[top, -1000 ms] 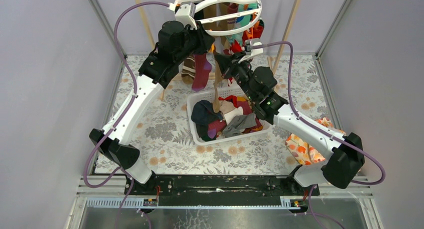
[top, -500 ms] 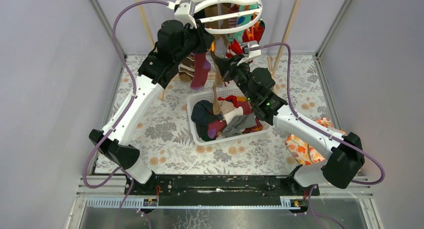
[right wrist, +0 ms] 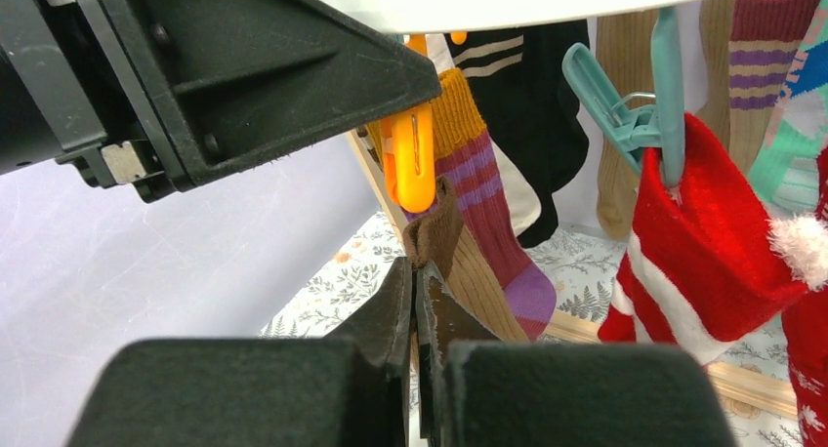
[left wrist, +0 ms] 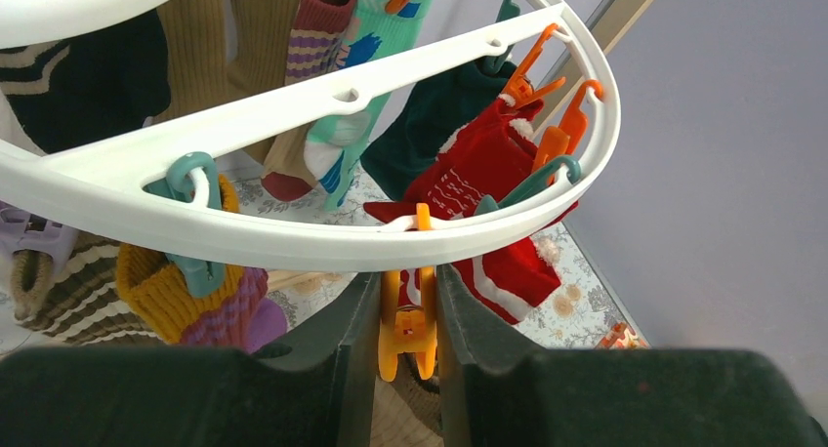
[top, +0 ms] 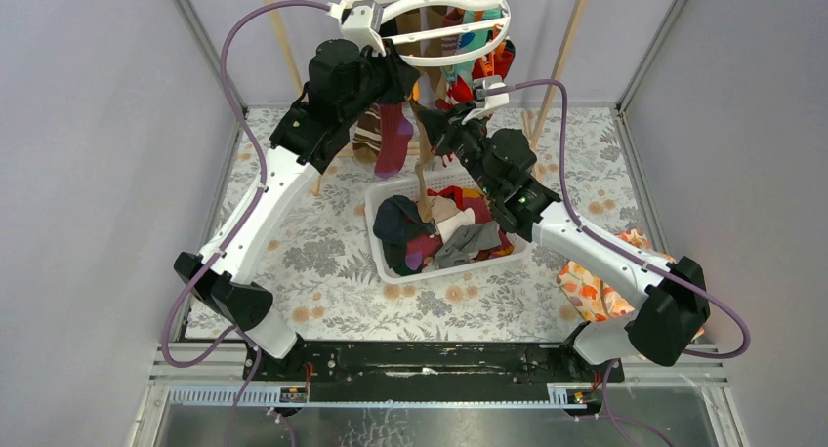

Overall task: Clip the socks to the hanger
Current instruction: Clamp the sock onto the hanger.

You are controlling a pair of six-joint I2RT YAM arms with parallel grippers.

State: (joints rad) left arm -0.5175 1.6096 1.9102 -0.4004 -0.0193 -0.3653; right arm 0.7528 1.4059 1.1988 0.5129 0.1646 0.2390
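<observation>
The hanger [top: 488, 52], a white ring [left wrist: 293, 242] with several socks clipped on it, hangs at the back. My left gripper [left wrist: 407, 291] is shut on an orange clip [left wrist: 408, 320] dangling under the ring's near rim. The same clip [right wrist: 410, 164] shows in the right wrist view. My right gripper [right wrist: 417, 271] is shut on a brown sock [right wrist: 434, 232] and holds its folded cuff right at the clip's lower end. The sock's tan leg [top: 422, 179] hangs down toward the basket. A magenta sock [top: 393, 140] and a red-and-white sock [right wrist: 703, 252] hang close by.
A white slotted basket [top: 459, 264] with several loose socks [top: 439, 227] stands under both grippers. Wooden rack poles [top: 278, 32] rise at the back left and back right [top: 566, 47]. An orange patterned bundle [top: 591, 291] lies by the right arm. Grey walls close both sides.
My right gripper has stayed in place with the brown sock, close to the clip. The left gripper keeps its hold, and the ring has shifted slightly.
</observation>
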